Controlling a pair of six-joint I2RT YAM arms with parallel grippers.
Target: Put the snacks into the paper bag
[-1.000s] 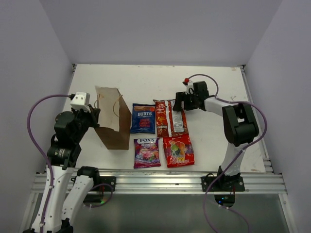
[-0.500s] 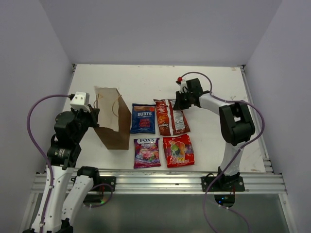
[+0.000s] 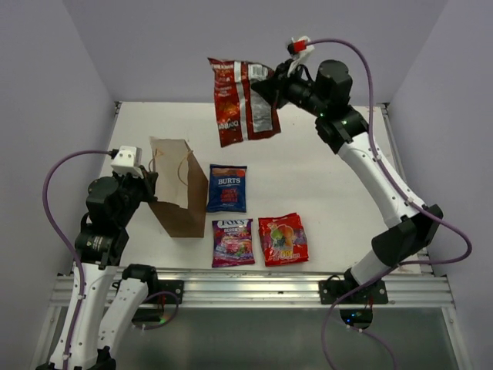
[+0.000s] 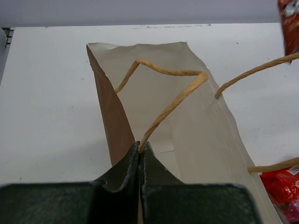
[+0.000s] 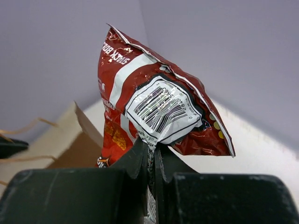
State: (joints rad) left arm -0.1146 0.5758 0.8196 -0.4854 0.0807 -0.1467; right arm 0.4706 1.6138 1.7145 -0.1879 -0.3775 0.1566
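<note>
White table point(image 3: 331, 154) carries three packets point(image 3: 227, 187) beside the paper bag point(image 3: 179, 196) near its front edge. The right hand point(image 3: 267, 85), open a second ago, has clamped the long red chip bag point(image 3: 239, 100) and raised it high over the far edge. The left hand point(image 4: 140, 150) stays pinched shut on the paper bag's rim.

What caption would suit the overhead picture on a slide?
The right gripper holds the red chip bag aloft while the left gripper pinches the paper bag.

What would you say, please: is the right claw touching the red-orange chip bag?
Touching. The right wrist view shows the right claw shut on the red-orange chip bag's edge.
</note>
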